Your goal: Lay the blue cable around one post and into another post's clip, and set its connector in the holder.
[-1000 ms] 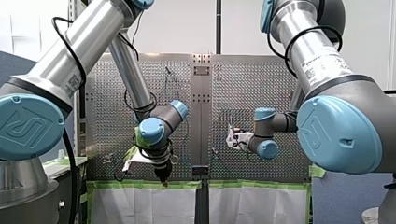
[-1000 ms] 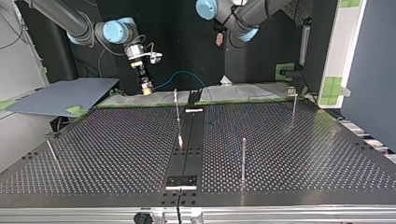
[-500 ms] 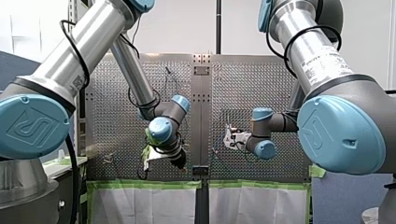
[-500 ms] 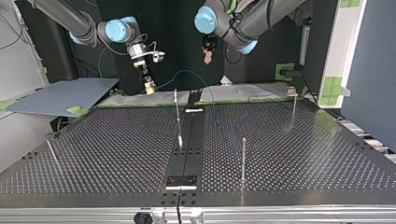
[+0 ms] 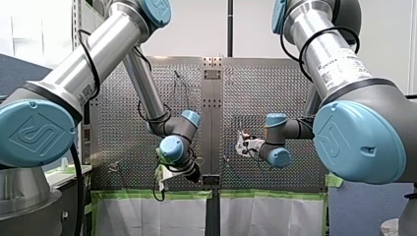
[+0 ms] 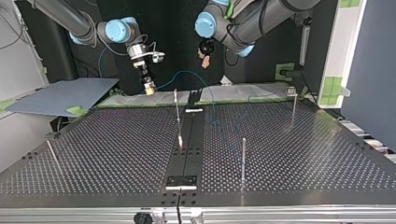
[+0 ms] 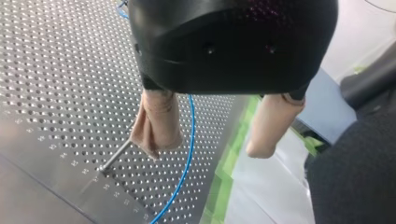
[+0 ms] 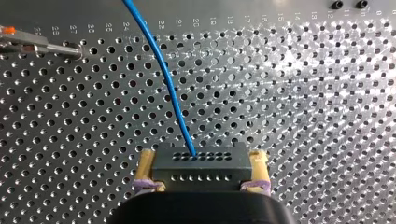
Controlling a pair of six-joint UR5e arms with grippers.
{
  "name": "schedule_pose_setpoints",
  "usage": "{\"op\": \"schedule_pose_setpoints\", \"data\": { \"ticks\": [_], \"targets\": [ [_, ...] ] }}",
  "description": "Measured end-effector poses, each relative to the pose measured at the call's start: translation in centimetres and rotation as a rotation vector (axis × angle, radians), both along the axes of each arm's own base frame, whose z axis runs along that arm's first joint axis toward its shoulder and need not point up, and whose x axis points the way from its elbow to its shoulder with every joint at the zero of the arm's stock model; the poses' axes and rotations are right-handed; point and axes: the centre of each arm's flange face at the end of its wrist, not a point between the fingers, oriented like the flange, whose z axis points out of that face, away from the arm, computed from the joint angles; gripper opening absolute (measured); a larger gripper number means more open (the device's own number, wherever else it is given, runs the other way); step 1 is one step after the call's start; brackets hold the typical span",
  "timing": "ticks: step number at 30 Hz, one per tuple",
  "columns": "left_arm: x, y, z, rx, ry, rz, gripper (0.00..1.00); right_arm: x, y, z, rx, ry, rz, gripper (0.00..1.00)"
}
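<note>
Silver blue-capped arms (image 5: 98, 54), black left hand (image 7: 203, 151)

Right wrist view: connector (image 8: 201, 165) covers most of the right tool (image 8: 203, 164), only its pads (image 8: 147, 163) edge out. Blue cable (image 8: 168, 88) leaves frame ahead of it. Orange-tipped post (image 8: 51, 48) cut off at the edge.

Left wrist view: left tool (image 7: 203, 150) body hides the cable's far run. One finger (image 7: 156, 123) hides the second post (image 7: 114, 161) top.

Top view: cable over the bench (image 6: 303, 154) too faint to follow.

Front view: both tools' tips too small to read.

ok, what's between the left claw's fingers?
In the left wrist view, only the blue cable crosses the gap of my open left claw, beyond it, over the perforated table. Nothing is gripped.
</note>
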Motion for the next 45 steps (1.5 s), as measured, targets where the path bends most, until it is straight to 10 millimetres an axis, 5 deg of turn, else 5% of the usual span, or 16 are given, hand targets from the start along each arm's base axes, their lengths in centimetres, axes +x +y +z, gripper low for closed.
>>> {"op": "schedule_pose_setpoints", "data": {
  "ticks": [34, 45],
  "targets": [
    [4.6, -4.8, -1.3, -0.267, -0.195, 0.011, 1.00, 0.5, 0.2, 0.2, -0.009, -0.019, 0.021, 0.00],
    [6.0, -6.7, -3.6, -0.304, -0.254, 0.009, 1.00, 0.5, 0.2, 0.2, -0.008, -0.018, 0.023, 0.00]
  ]
}}
